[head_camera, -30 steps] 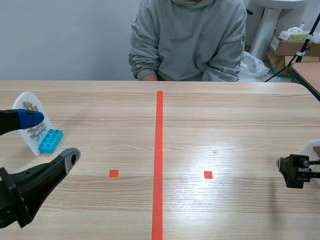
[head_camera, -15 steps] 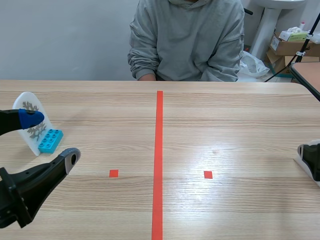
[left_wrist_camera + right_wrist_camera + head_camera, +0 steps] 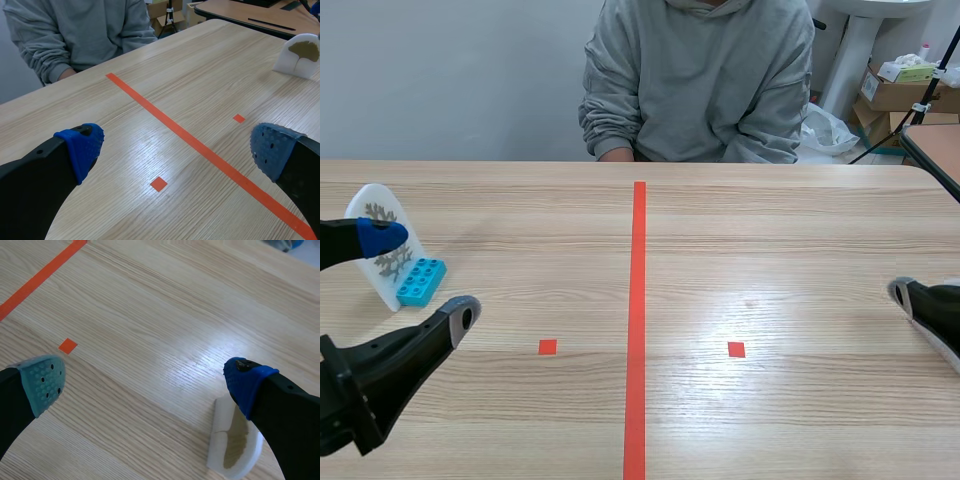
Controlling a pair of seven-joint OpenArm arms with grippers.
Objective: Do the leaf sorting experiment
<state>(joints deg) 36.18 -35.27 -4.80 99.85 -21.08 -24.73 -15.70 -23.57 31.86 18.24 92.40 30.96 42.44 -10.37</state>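
A white card with a grey leaf [image 3: 382, 240] stands upright in a light-blue brick [image 3: 421, 281] at the table's left. My left gripper [image 3: 422, 275] is open above the table, one blue-padded finger in front of the card and one in front of the brick, touching neither. A second white card with a yellow-brown leaf [image 3: 234, 446] rests on the table by my right gripper [image 3: 147, 377], partly under one finger. That gripper is open and holds nothing. From the left wrist view the same card [image 3: 299, 54] shows far across the table, beyond my open left gripper [image 3: 177, 147].
A person in a grey hoodie [image 3: 695, 80] sits across the table, forearms at the far edge. A red tape line [image 3: 637, 320] runs down the table's middle, with a small red square on each side. Cardboard boxes [image 3: 900, 85] and another table stand at the back right.
My right gripper has risen at the table's right edge and turned, so only one finger now shows there. The left arm and the grey-leaf card have not moved.
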